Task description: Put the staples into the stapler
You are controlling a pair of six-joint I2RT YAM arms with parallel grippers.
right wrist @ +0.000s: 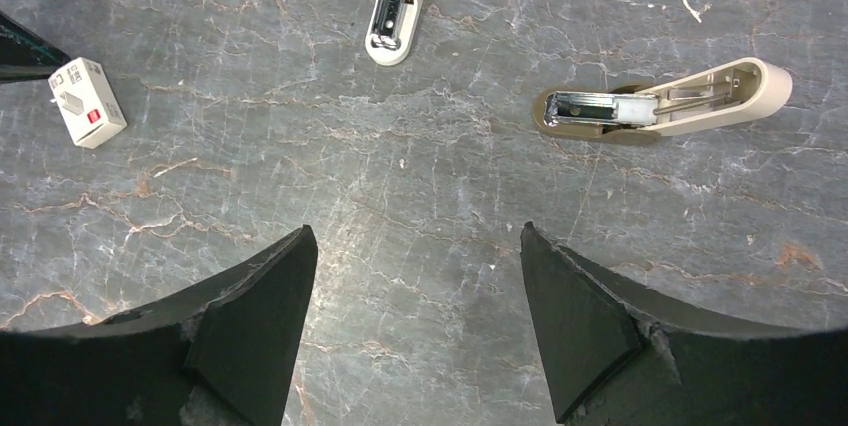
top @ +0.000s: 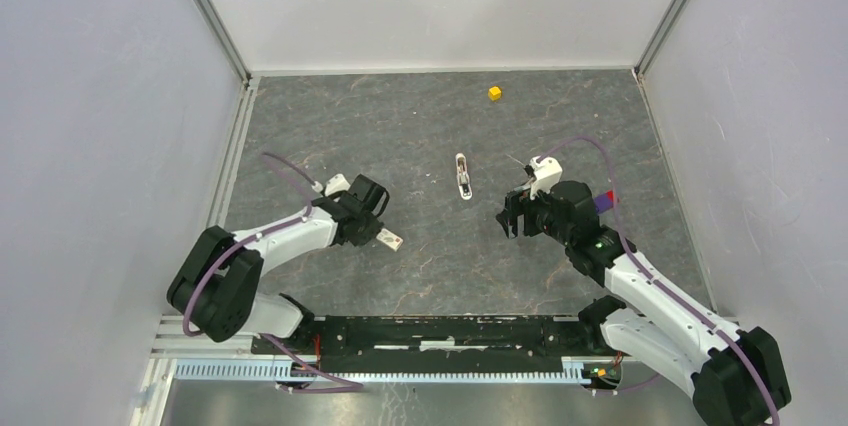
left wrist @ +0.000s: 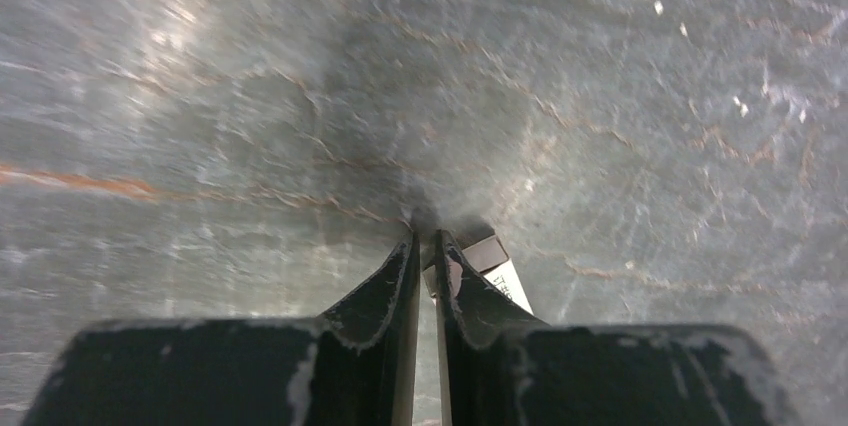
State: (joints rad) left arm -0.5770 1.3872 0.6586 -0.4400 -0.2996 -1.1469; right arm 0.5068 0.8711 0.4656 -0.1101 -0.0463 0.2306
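Likely step: fetching staples — left hand (left wrist: 425,238) pressed together by the small box (top: 391,240), staples unseen, right hand (right wrist: 415,231) spread apart near the stapler (top: 463,176) — next, seat them in its channel.

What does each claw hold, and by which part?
Right claw: open, empty. Left claw: shut beside the small white printed box; whether it pinches anything cannot be told.

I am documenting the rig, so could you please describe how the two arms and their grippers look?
The left arm and right arm have white links, black joints and a looping purple cable each. The left gripper and right gripper have black tapering fingers with scuffed pale edges.
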